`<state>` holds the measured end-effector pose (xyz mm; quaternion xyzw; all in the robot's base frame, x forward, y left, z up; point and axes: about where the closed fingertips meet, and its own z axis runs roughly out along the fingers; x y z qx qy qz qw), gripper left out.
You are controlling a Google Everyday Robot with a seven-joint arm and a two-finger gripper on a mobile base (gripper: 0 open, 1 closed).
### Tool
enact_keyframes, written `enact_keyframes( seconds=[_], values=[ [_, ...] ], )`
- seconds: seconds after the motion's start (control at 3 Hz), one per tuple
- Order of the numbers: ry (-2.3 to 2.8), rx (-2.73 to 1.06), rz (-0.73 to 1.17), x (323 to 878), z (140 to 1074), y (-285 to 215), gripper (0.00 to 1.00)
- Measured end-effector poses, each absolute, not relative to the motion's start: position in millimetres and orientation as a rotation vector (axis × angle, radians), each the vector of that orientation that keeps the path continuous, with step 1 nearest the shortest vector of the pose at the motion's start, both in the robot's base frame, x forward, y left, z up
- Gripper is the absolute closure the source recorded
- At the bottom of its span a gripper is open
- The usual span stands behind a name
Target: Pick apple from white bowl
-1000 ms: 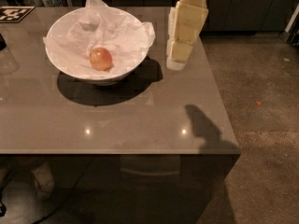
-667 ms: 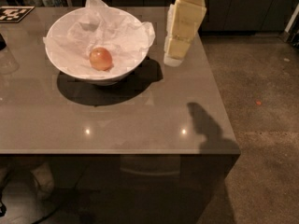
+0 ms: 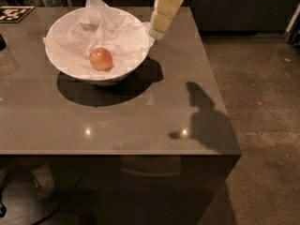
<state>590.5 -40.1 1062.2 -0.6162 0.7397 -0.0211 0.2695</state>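
Fingers of my gripper: apart; at white bowl right rim. Apple inside white bowl, untouched, on counter

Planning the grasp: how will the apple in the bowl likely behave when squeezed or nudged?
The apple looks round and glossy, so it may slip or roll if nudged off-centre. The crumpled tissue under it in the white bowl probably steadies it but could shift. The gripper hangs by the bowl's far right rim, not touching the apple.
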Motion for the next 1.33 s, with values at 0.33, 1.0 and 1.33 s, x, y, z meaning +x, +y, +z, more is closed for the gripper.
enact_keyframes(
  seconds=[0.33, 1.0, 1.33],
  values=[
    [1.992, -1.663, -0.057, 590, 1061, -40, 0.00],
    [1.986, -1.747, 0.064, 627, 1023, -7, 0.00],
    [2.006, -1.817, 0.106, 657, 993, 18, 0.00]
  ],
)
